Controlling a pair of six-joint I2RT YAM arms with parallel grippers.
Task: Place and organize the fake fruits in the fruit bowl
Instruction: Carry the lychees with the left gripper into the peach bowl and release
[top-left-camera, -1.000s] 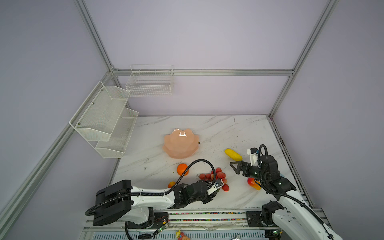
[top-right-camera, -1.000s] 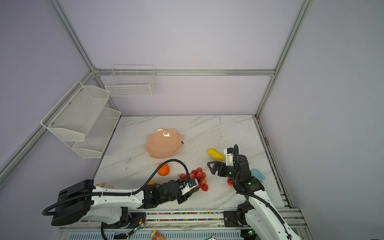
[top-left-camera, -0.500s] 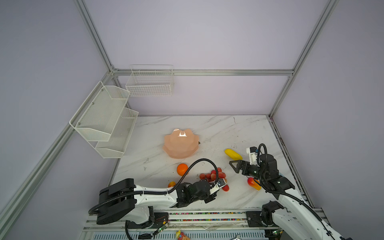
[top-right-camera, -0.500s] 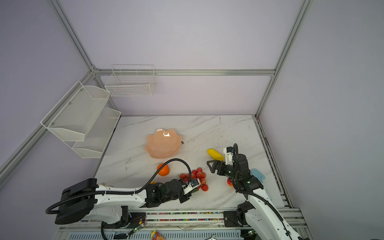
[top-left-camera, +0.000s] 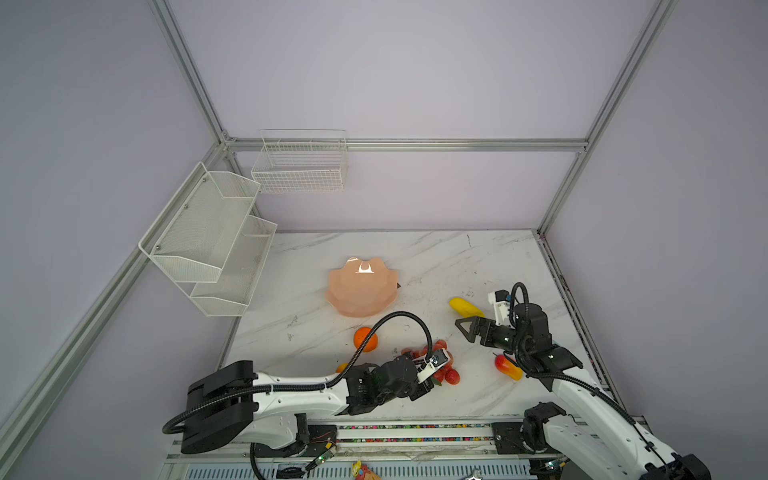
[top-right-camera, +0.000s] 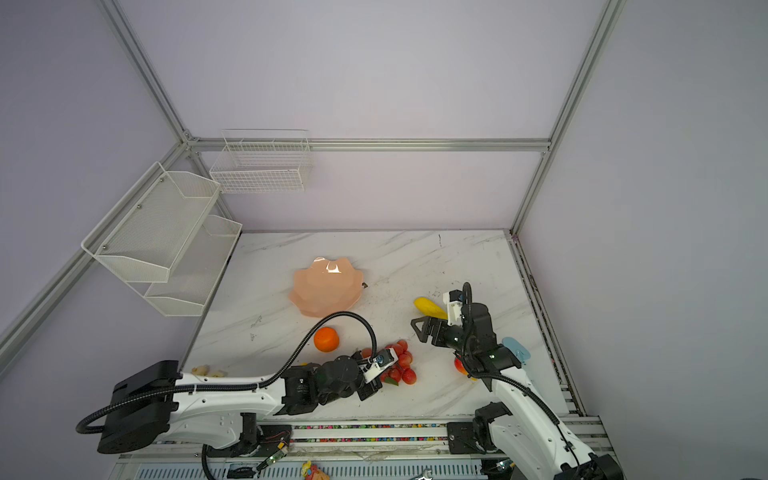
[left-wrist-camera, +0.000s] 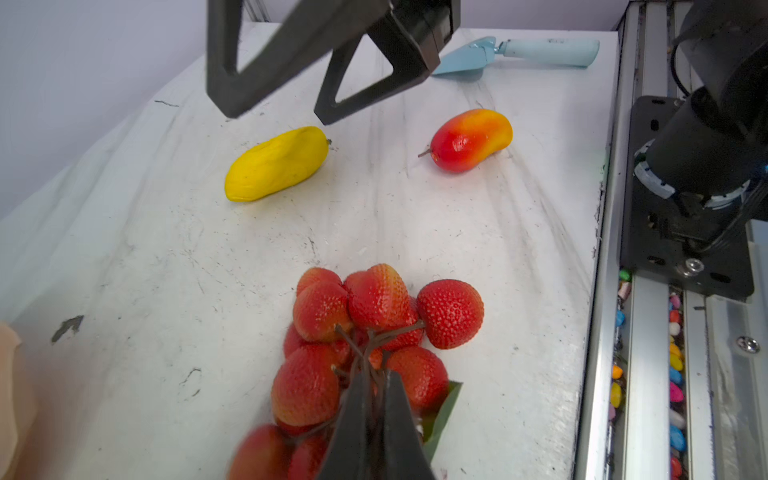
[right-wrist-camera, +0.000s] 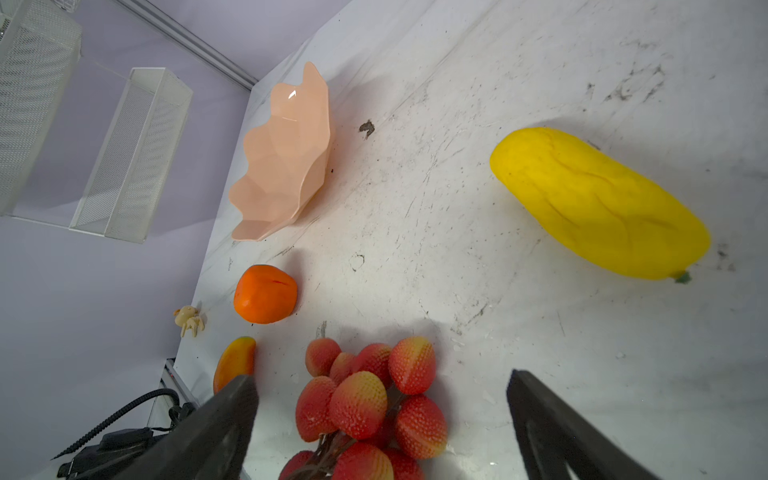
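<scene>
The red grape bunch, with bumpy berries, lies at the table's front middle. My left gripper is shut on its brown stem. In both top views the wrist covers part of the bunch. My right gripper hangs open above the table between the bunch and the yellow oblong fruit, holding nothing. The peach-pink fruit bowl stands empty behind them. An orange lies before the bowl. One mango lies by the right arm, another by the left arm.
A light blue utensil lies at the table's right edge and a beige toy figure at the front left edge. White mesh shelves and a wire basket hang on the walls. A rail runs along the front.
My left gripper's jaws have closed on the stem of the grape bunch. The right arm has shifted only slightly and stays open.
</scene>
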